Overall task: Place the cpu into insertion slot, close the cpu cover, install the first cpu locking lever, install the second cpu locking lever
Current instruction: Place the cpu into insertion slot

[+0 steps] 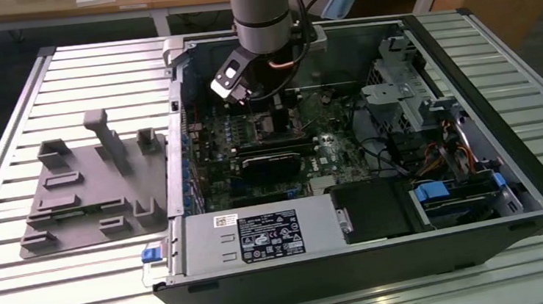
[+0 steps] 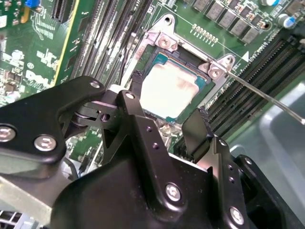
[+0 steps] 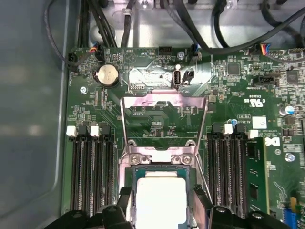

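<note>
The cpu (image 3: 161,198), a square chip with a silver top, lies low in the insertion slot (image 3: 162,160); in the second wrist view the cpu (image 2: 174,88) sits inside the silvery socket rim (image 2: 164,40). My gripper (image 3: 162,205) straddles it, with black fingers (image 2: 136,102) open and clear of two opposite edges of the chip. The cpu cover (image 3: 164,101) is swung open and lies back on the green board beyond the slot. A thin wire lever (image 2: 267,98) sticks out from one socket corner. In the exterior view my gripper (image 1: 269,119) reaches down into the open computer case.
Long black memory slots (image 3: 93,171) flank the socket on both sides. A coin battery (image 3: 107,75) and cable bundles (image 3: 190,19) lie past the cover. A black card (image 1: 277,162) and power supply (image 1: 259,238) fill the case front. A grey fixture tray (image 1: 88,190) sits at the exterior view's left.
</note>
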`<move>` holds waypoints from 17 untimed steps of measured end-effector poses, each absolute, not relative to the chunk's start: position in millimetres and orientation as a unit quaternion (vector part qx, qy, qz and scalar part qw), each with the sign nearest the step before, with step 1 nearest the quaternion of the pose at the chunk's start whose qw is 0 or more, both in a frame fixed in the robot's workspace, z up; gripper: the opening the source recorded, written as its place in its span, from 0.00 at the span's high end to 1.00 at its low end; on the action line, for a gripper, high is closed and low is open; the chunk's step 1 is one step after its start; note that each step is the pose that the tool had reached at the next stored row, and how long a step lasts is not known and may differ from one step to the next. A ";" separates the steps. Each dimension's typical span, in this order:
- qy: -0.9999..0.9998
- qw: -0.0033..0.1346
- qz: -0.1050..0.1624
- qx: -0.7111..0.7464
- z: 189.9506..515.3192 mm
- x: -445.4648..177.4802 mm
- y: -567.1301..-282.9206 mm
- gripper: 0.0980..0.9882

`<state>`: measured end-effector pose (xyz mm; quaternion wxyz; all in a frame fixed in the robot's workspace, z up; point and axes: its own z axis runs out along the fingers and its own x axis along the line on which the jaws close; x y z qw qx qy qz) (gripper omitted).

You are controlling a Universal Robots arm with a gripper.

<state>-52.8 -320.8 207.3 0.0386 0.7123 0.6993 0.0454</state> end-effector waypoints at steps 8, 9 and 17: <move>0.699 0.039 0.045 0.712 211.0 -52.8 -320.8 0.42; 0.699 0.039 0.045 0.712 211.0 -52.8 -320.8 0.42; 0.699 0.039 0.045 0.712 211.0 -52.8 -320.8 0.71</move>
